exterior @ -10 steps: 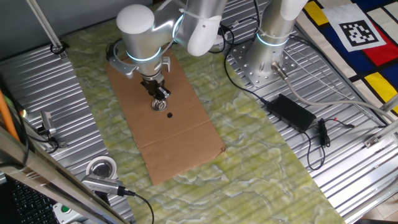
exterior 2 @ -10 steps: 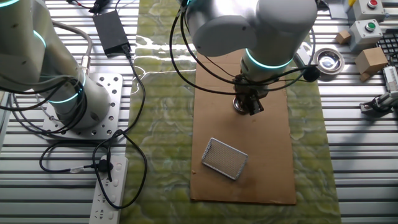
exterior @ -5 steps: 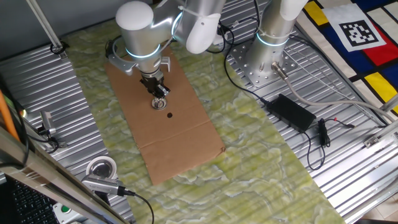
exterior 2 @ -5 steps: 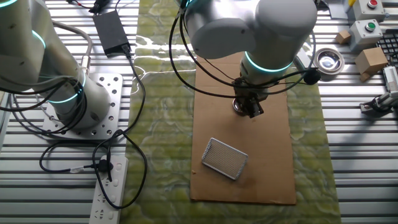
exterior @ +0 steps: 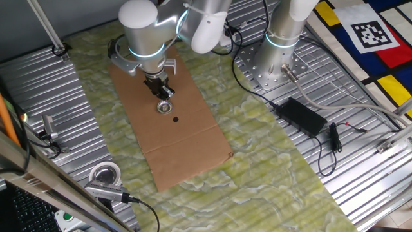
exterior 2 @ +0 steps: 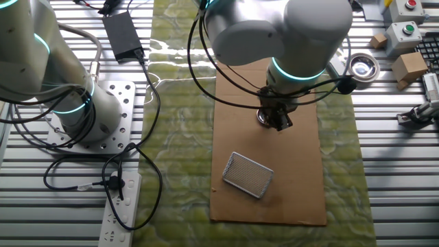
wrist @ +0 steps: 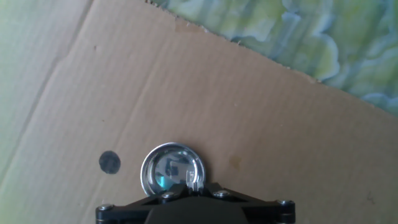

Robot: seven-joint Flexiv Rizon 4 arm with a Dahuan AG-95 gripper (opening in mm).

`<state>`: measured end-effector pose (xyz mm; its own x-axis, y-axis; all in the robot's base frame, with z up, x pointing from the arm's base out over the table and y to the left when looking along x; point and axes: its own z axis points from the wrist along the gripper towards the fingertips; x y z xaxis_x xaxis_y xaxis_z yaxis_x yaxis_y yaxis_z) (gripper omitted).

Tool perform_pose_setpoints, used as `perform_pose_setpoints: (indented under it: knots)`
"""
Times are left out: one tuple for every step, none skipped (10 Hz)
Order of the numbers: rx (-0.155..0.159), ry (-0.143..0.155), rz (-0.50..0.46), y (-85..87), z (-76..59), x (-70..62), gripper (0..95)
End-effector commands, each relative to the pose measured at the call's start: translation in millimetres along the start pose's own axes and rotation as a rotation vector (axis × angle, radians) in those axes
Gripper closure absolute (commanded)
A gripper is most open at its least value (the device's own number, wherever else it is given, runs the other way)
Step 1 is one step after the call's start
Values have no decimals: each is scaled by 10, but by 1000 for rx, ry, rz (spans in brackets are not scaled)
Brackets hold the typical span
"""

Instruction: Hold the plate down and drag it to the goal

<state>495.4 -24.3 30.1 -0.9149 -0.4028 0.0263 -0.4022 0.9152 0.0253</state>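
One small shiny metal plate (wrist: 171,175) lies on the cardboard sheet (exterior: 177,138) on the counter, just beside a black dot (wrist: 109,162). It looks light, stiff and slick, likely to skate unless pressed at its centre. My fingers (exterior: 165,95) sit above it; whether they're closed I cannot tell.

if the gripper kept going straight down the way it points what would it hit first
Most likely the small round shiny silver metal plate on the brown cardboard sheet. The gripper points down right over it; whether it already touches is unclear.
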Motion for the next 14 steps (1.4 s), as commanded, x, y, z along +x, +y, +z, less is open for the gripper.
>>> perform_pose_setpoints:
  knots:
    - [1, -10, 16, 56, 22, -49, 950]
    - [2, -15, 29, 101, 38, -72, 950]
    - [3, -17, 35, 124, 45, -82, 950]
    - [4, -20, 39, 129, 49, -84, 950]
    - [4, -20, 41, 129, 50, -84, 950]
    - [5, -20, 44, 128, 57, -82, 950]
    - [6, -21, 47, 131, 68, -81, 950]
    - [7, -22, 48, 132, 75, -80, 950]
    - [8, -24, 51, 132, 89, -77, 950]
    - [9, -25, 48, 126, 90, -74, 950]
    - [9, -27, 46, 117, 87, -69, 950]
    - [9, -28, 42, 100, 86, -60, 950]
    - [10, -30, 36, 78, 90, -46, 950]
    - [11, -30, 34, 75, 91, -44, 950]
